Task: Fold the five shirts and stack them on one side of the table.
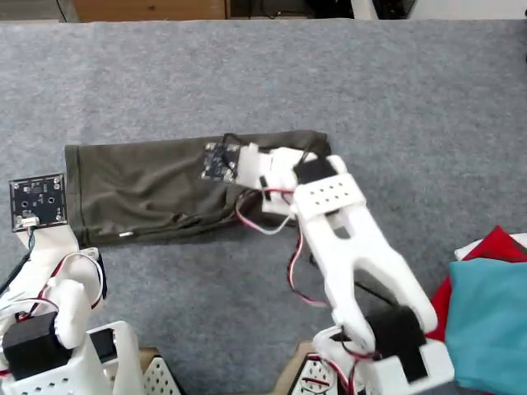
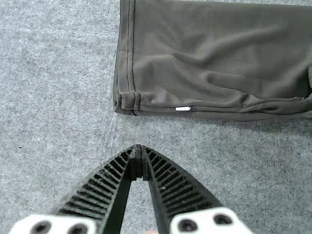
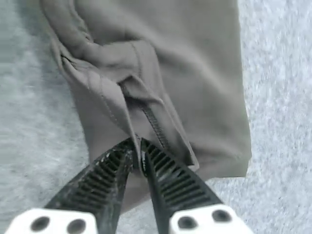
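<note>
A dark olive shirt (image 1: 148,185) lies folded into a long strip left of the table's middle. My right arm (image 1: 329,206) stretches over the strip's right end. In the right wrist view my right gripper (image 3: 137,145) is shut, its tips pinching a raised fold of the shirt (image 3: 195,73) by a hem seam. My left gripper (image 2: 138,153) is shut with nothing in it, hovering over bare carpet just short of the shirt's near left corner (image 2: 127,103). The left arm (image 1: 49,321) stands at the table's front left.
Folded shirts are stacked at the right edge: a teal one (image 1: 490,321) on top, red (image 1: 494,247) and white beneath. The grey carpeted tabletop (image 1: 263,74) has free room along the back and between shirt and stack. Red-white cables (image 1: 272,222) hang from the right arm.
</note>
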Motion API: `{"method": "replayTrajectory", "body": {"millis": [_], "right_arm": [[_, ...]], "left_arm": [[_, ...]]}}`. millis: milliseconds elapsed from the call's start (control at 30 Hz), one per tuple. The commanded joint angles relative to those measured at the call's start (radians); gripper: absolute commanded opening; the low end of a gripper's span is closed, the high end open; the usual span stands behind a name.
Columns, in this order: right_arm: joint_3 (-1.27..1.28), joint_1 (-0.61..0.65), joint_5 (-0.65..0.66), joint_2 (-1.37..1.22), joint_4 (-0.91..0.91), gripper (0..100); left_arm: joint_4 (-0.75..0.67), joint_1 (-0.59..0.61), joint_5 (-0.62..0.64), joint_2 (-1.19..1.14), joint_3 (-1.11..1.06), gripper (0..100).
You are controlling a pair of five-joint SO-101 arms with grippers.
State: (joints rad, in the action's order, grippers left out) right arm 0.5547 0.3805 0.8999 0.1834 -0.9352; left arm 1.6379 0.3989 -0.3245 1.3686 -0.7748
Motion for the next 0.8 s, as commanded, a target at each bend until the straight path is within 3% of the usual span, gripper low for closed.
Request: {"method": "replayTrajectory", "body": {"millis": [0, 133, 300, 433, 667, 767], "right_arm": [[-0.104, -0.024, 0.008, -0.054, 0.018, 2.6], [-0.128, -0.005, 0.009, -0.094, 0.017, 3.8], [-0.134, 0.005, 0.061, -0.114, -0.012, 18.8], [-0.153, -0.016, 0.061, -0.113, -0.011, 25.2], [-0.332, -0.044, 0.057, -0.111, -0.233, 24.6], [-0.377, -0.058, 0.041, -0.111, -0.315, 15.7]], "left_arm": [[0.006, -0.005, 0.000, 0.005, 0.043, 2], [0.006, -0.005, -0.002, 0.005, 0.043, 2], [0.006, -0.005, -0.002, 0.005, 0.043, 2], [0.006, -0.005, 0.000, 0.005, 0.043, 2], [-0.008, -0.014, 0.028, 0.005, 0.055, 2], [-0.069, -0.021, 0.083, -0.010, 0.109, 2]]}}
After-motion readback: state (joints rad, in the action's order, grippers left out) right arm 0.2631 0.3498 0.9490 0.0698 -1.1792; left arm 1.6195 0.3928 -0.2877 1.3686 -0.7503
